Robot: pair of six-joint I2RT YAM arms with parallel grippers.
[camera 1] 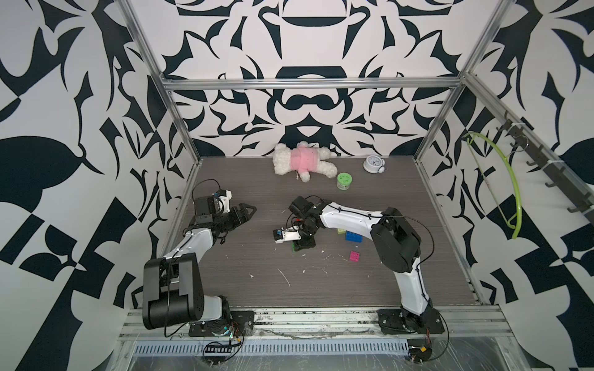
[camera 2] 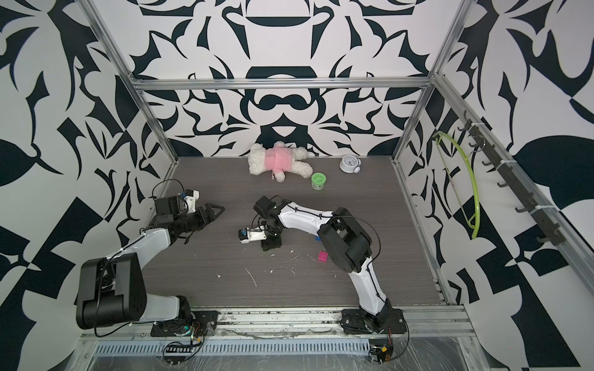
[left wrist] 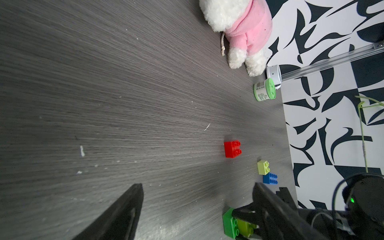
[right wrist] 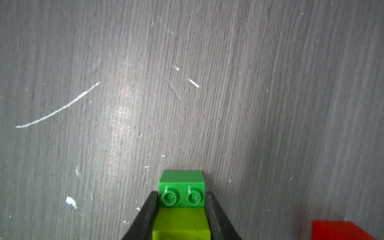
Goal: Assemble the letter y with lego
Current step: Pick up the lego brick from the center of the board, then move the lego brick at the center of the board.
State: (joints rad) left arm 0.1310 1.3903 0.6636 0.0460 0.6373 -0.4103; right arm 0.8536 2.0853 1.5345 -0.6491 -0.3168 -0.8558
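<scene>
Lego (right wrist: pixel 182 188): studded, blocky plastic

1. The left arm (camera 1: pixel 196 241) and right arm (camera 1: pixel 347 215) both have smooth white link shells between bulky black joint housings.
2. Thin black cables loop along each arm.
3. Black base plates (camera 1: pixel 389 321) sit on a silver rail (camera 1: pixel 305 316).
4. A white-cased camera (camera 1: pixel 286 236) sits at each wrist.
5. The fingers (left wrist: pixel 122 212) are matte black tapering wedges.
</scene>
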